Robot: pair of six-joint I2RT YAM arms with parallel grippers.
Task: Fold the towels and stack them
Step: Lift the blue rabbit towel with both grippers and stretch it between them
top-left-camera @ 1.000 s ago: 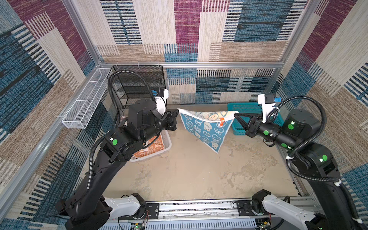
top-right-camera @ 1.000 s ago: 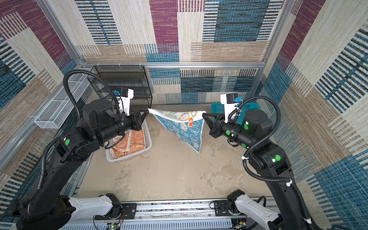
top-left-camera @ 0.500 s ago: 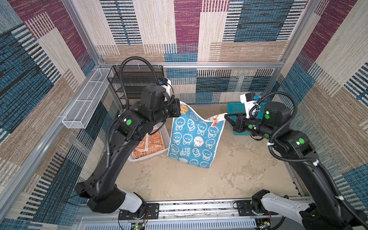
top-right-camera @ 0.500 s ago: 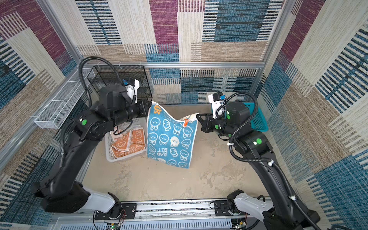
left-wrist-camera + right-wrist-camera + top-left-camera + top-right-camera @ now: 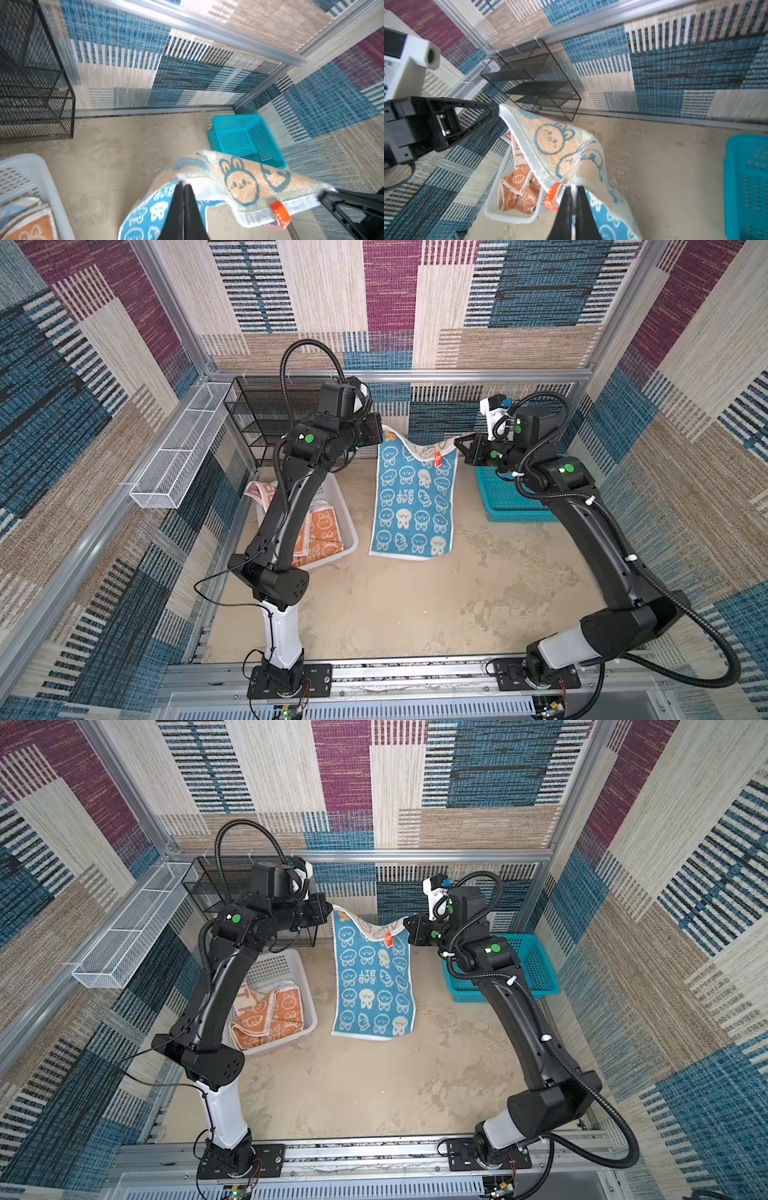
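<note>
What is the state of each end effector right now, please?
Left end effector: closed, holding one top corner of the blue rabbit towel.
Right end effector: closed, holding the other top corner of the same towel.

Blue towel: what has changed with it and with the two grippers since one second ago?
The left gripper and right gripper sank slightly and came closer together. The blue towel, before stretched wide and hanging aslant, now hangs open at full length, top edge sagging. Unchanged: both grippers shut on its top corners; orange towels in the white basket; blue basket.
</note>
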